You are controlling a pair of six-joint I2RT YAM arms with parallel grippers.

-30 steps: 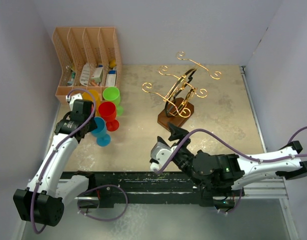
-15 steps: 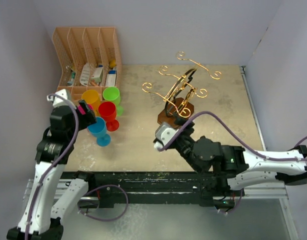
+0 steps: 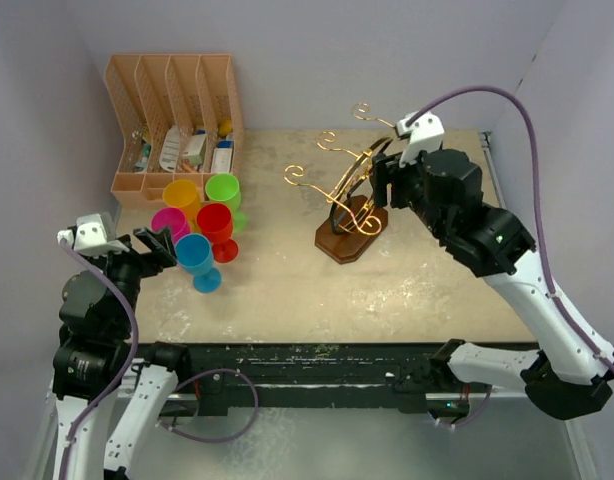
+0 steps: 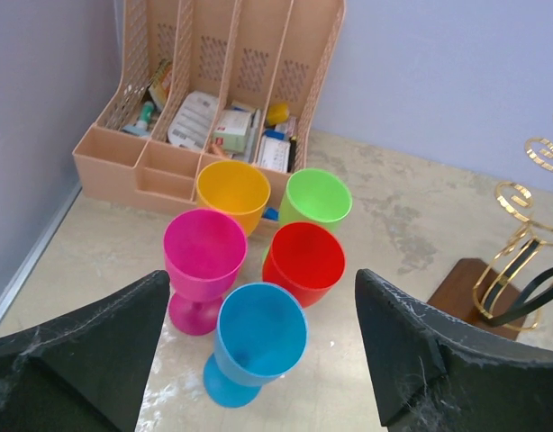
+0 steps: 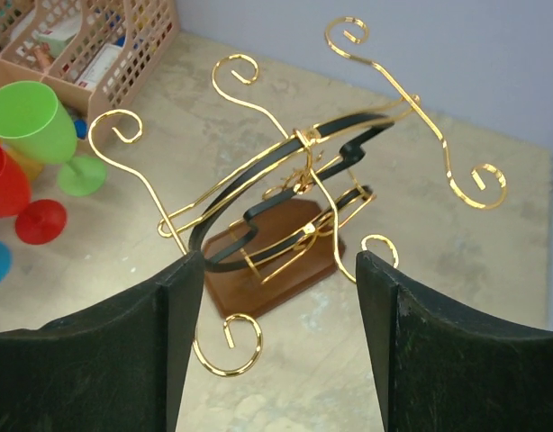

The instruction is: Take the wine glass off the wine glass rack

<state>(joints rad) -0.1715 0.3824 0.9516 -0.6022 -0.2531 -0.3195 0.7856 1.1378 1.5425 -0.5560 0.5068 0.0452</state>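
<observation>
Checking the wine glass rack [image 3: 347, 240] comes first. It stands on its dark wooden base mid-table, and neither the overhead nor the right wrist view shows me a glass on any of its gold scroll arms. Only the black inner loops sit between the wires, and I would not mistake those for a glass. Five plastic glasses stand upright on the table [image 3: 437, 270] well to the rack's left, in front of the tan desk organizer [image 3: 172, 90]. They are the orange glass [image 3: 181, 192], the green glass [image 3: 224, 188], the pink glass [image 3: 169, 222], the red glass [image 3: 215, 220] and the blue wine glass [image 3: 195, 252]. The left gripper [image 3: 157, 250] is just to the left of the pink and blue ones, fingers spread wide and holding nothing. The right gripper [image 5: 278, 259] hangs over the rack, also spread and empty, clear of the wire. I judge the removal done, so the step in hand is getting both arms clear cleanly. On the right I would lift straight up before swinging away, since a finger catching a curl could tip the rack. On the left I would retreat toward the near edge without any sideways sweep. The blue glass looks top-heavy, and its neighbours stand close enough to topple together.
</observation>
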